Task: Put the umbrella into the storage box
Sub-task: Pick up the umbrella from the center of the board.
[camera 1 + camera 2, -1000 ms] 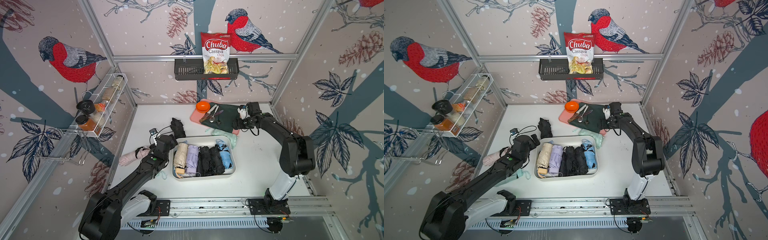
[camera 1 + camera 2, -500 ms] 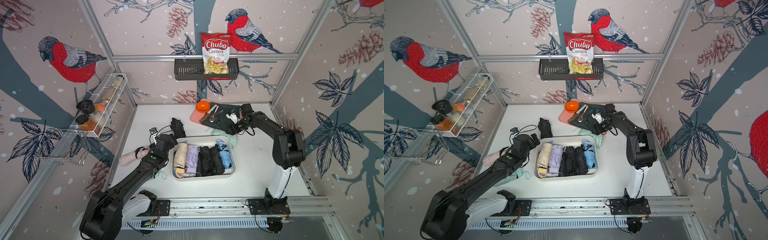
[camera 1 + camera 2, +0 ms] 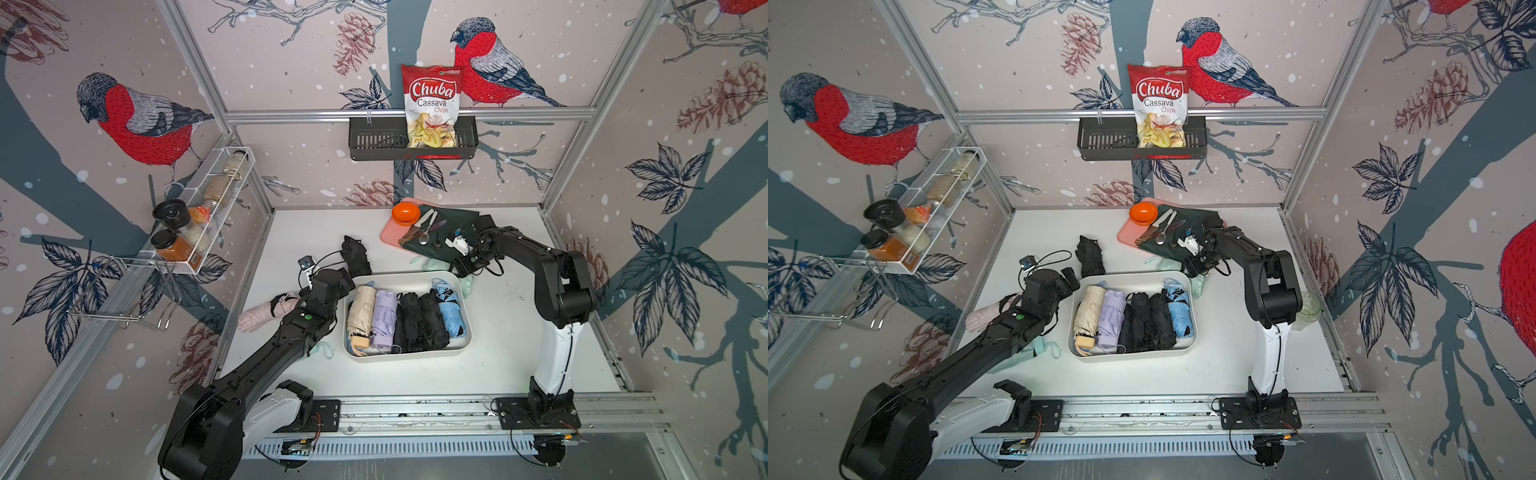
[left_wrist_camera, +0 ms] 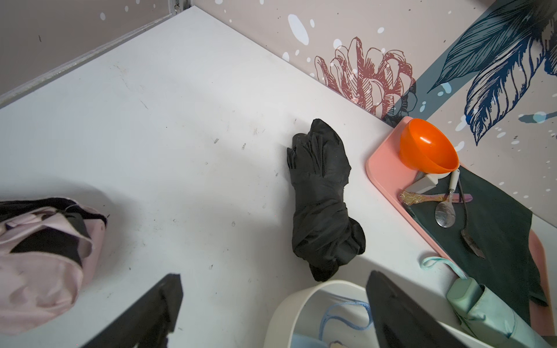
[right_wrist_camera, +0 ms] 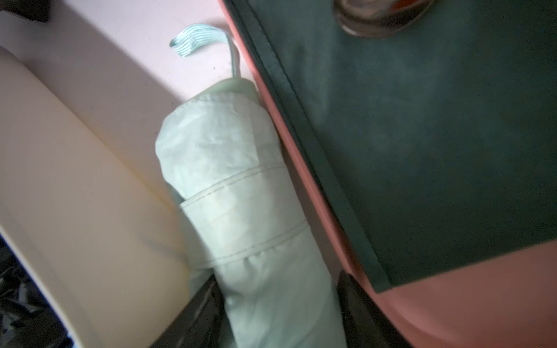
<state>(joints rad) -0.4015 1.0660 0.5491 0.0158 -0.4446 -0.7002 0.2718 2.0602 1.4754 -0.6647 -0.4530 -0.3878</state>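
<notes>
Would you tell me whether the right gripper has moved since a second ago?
Yes. The right gripper came off the pink tray toward the storage box, jaws now astride the mint umbrella.

I watch through two high views set side by side above the front rail, looking down and toward the back wall. Both take in the whole white table and both arms. The left wrist camera hangs low over the table's left half and faces its back edge, near enough that the black folded fabric umbrella sits mid-picture. The right wrist camera is pressed very close to the mint-green folded umbrella, and its picture is slightly blurred. Both wrist views share the cream-white plastic storage box rim, the flat pink tray and that mint umbrella. All three also show in both top views.
</notes>
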